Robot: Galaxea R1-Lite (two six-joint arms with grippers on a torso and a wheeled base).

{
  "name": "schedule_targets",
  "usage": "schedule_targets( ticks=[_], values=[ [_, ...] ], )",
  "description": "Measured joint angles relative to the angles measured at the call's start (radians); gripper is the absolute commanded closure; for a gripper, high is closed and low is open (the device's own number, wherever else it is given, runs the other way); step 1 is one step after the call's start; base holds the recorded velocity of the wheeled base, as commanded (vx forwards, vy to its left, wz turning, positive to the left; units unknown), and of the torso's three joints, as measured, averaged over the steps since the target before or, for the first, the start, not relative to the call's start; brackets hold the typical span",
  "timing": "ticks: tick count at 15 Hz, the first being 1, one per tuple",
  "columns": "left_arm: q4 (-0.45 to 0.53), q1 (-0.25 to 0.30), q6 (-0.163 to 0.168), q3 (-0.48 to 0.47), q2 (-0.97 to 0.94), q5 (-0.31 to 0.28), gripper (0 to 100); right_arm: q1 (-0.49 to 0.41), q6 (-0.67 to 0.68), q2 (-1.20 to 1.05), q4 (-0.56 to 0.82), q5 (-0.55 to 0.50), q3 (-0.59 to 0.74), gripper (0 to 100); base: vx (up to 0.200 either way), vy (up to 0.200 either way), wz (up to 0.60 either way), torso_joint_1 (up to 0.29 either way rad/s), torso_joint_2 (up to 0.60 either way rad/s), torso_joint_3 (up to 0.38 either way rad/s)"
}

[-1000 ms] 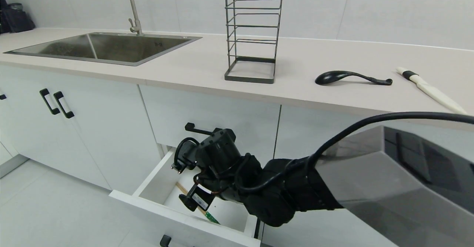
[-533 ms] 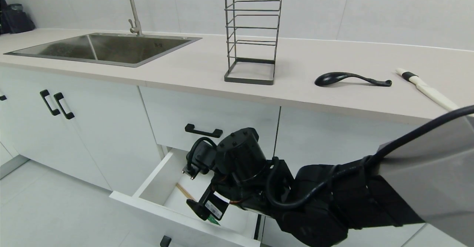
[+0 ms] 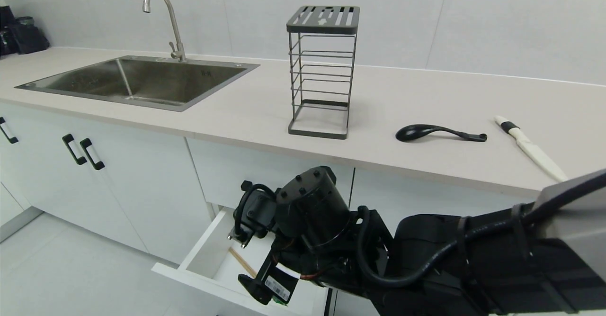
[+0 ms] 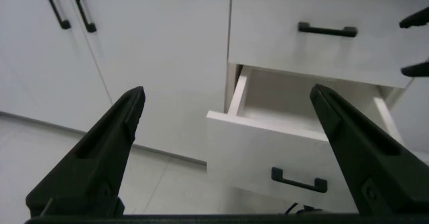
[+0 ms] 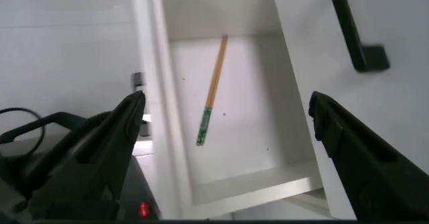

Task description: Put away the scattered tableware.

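Note:
A black spoon [image 3: 440, 132] and a white knife [image 3: 528, 148] lie on the counter [image 3: 402, 98] at the right. Below the counter, a white drawer [image 3: 208, 249] is pulled out. A pair of wooden chopsticks [image 5: 213, 93] with green ends lies on its floor, also seen from the head as chopsticks [image 3: 247, 267]. My right gripper [image 5: 226, 103] hangs open above the drawer [image 5: 161, 117], holding nothing, with its arm [image 3: 307, 212] over the drawer's right part. My left gripper [image 4: 226, 93] is open and empty, held low, facing the drawer [image 4: 288, 117] from the front.
A dark wire knife rack [image 3: 322, 74] stands mid-counter. A steel sink [image 3: 137, 76] with a faucet [image 3: 165, 17] is at the left. Cabinet doors with black handles [image 3: 85, 152] sit left of the drawer; another drawer handle [image 4: 327, 29] is above it.
The head camera has tilted, so the whole scene sits lower in the picture. My right arm has shifted rightward and a little higher over the open drawer. The spoon and knife stay put.

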Motion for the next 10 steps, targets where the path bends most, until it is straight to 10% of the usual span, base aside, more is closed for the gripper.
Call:
schedule_targets(
  ticks=[10],
  values=[
    [0.000,0.000,0.000,0.000,0.000,0.000,0,0.001,-0.001,-0.016,0.013,-0.003,-0.004,0,0.000,0.000,0.00,0.252,-0.49,-0.224]
  ],
)
